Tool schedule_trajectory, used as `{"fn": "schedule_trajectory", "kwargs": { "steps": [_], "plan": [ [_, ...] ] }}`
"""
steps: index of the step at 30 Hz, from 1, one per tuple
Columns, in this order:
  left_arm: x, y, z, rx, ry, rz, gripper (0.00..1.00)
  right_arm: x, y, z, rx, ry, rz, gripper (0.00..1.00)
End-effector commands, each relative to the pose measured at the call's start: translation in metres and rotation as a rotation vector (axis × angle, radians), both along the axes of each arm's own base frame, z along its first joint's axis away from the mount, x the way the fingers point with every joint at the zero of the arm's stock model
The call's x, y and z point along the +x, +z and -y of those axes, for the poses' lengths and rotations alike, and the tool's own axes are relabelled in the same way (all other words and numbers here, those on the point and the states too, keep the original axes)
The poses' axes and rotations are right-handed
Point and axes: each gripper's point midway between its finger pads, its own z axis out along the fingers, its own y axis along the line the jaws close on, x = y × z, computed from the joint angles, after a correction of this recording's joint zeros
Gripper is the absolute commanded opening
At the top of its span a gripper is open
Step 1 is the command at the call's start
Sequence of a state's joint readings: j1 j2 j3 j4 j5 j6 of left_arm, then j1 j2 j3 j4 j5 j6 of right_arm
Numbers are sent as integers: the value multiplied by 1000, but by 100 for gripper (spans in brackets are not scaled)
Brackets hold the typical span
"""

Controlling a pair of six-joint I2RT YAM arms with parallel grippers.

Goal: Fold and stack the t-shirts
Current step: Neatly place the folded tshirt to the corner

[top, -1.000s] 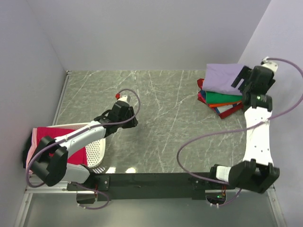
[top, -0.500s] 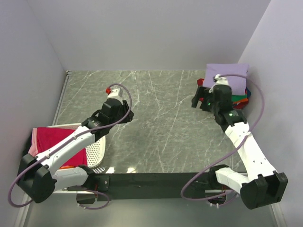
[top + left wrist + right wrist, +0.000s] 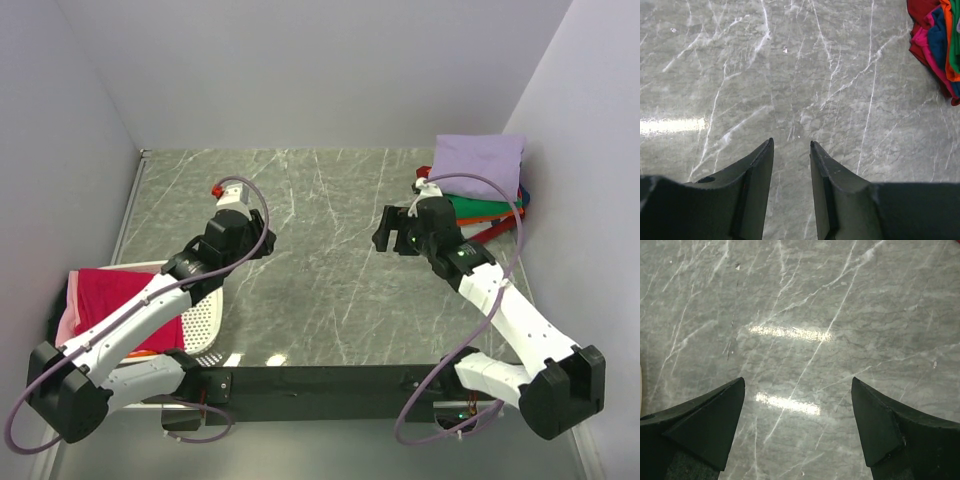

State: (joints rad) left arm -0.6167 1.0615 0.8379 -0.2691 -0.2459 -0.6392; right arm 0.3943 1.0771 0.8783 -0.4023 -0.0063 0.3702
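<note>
Open middle of the table, clutter at two corners.
The table (image 3: 330,200) lies bare across its middle and far-left part, giving both tools room to pass there. The left tool (image 3: 791,145), jaws a little apart, and the right tool (image 3: 797,382), jaws wide, each hang over bare stone with nothing between the fingers. The shirt stack (image 3: 478,165) fills the far-right corner by the right wall (image 3: 590,120). The basket (image 3: 205,320) with loose shirts (image 3: 105,285) blocks the near-left edge by the left wall (image 3: 60,150). The two arms face each other, well apart.

Bright, sharp views; white glare streaks the table (image 3: 865,300).
</note>
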Motion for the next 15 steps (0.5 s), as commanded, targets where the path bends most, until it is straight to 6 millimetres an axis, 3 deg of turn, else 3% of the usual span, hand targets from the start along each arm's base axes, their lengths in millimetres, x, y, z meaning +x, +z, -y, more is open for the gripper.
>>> {"fn": "schedule_trajectory", "kwargs": {
  "steps": [1, 15],
  "plan": [
    [1, 18, -3, -5, 5, 56, 41, 10, 11, -7, 24, 4, 51, 93],
    [-3, 27, -9, -12, 9, 96, 43, 13, 10, -5, -8, -1, 53, 93]
  ]
}}
